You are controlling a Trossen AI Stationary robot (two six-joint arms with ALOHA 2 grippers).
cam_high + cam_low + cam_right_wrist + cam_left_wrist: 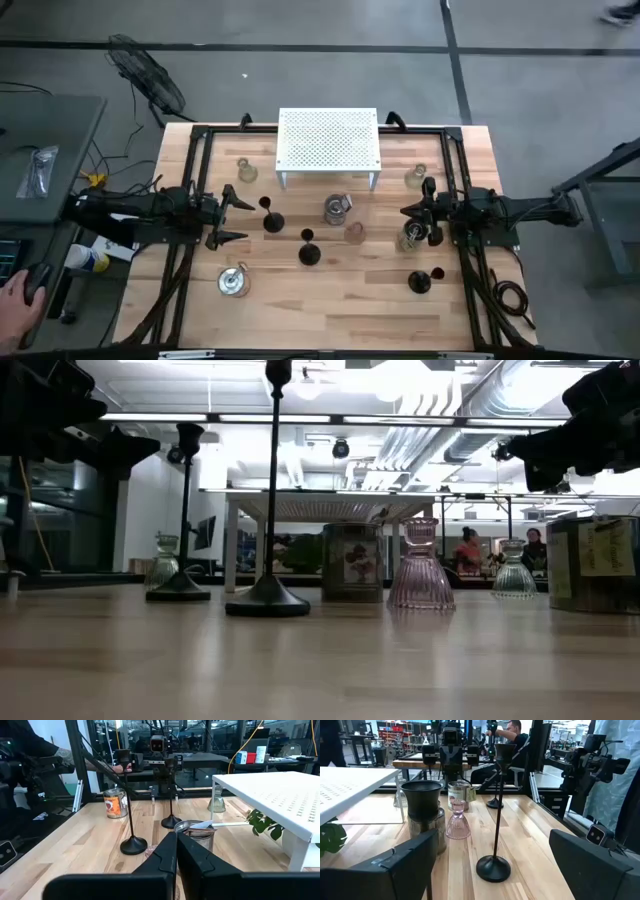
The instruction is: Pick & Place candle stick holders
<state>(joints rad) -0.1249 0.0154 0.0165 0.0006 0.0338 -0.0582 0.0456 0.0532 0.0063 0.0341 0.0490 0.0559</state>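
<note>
Two hands hover: left hand point(232, 213) spread, right hand point(408, 211) pressed together, both empty

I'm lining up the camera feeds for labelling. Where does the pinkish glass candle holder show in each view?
High view: pinkish holder near the table's middle, just right of centre.
Low view: right of centre, standing upright.
Left wrist view: left of the black stemmed holder.
Right wrist view: cannot make it out.
Shared landmark: the white perforated rack.
</note>
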